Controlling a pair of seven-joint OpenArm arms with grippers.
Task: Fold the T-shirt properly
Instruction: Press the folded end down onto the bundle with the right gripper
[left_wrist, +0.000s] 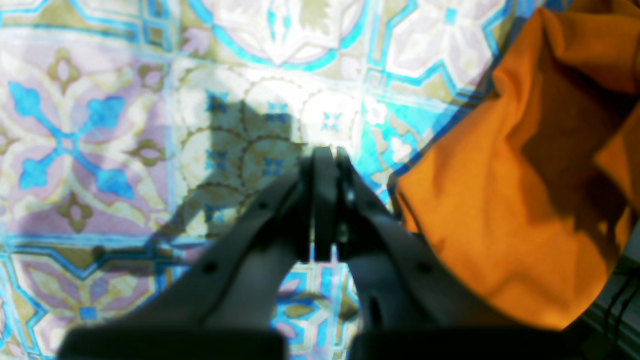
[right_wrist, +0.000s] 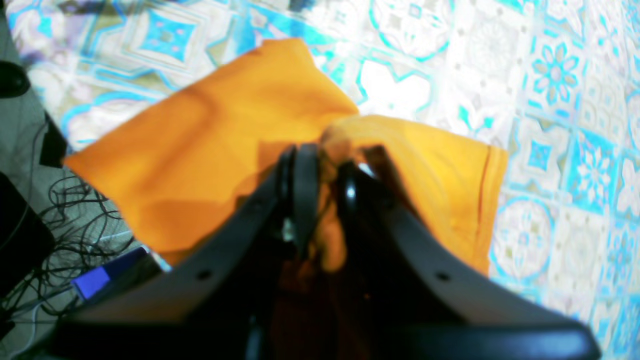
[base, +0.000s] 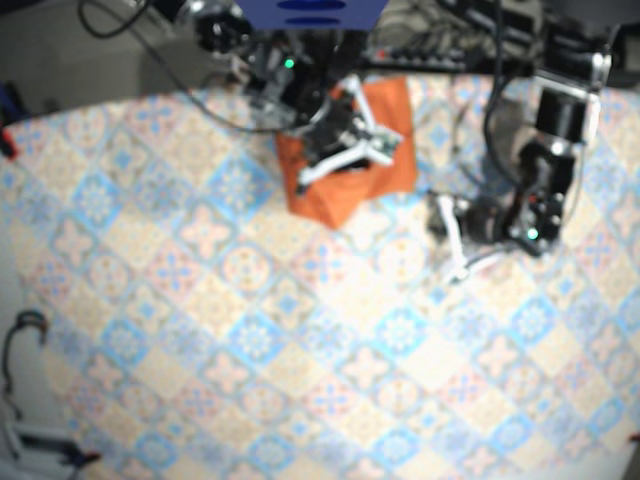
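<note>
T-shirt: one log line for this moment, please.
T-shirt: bunched, not folded | right end effector: shut on T-shirt | left end effector: shut, empty, beside T-shirt

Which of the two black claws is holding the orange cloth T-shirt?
The right gripper: the orange T-shirt is bunched between its jaws. The left gripper is shut on nothing, over the patterned tablecloth.

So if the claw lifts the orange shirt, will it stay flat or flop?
Probably flop: the orange shirt bunches and creases where the right claw pinches it. It looks thin, so likely light, and won't roll.
</note>
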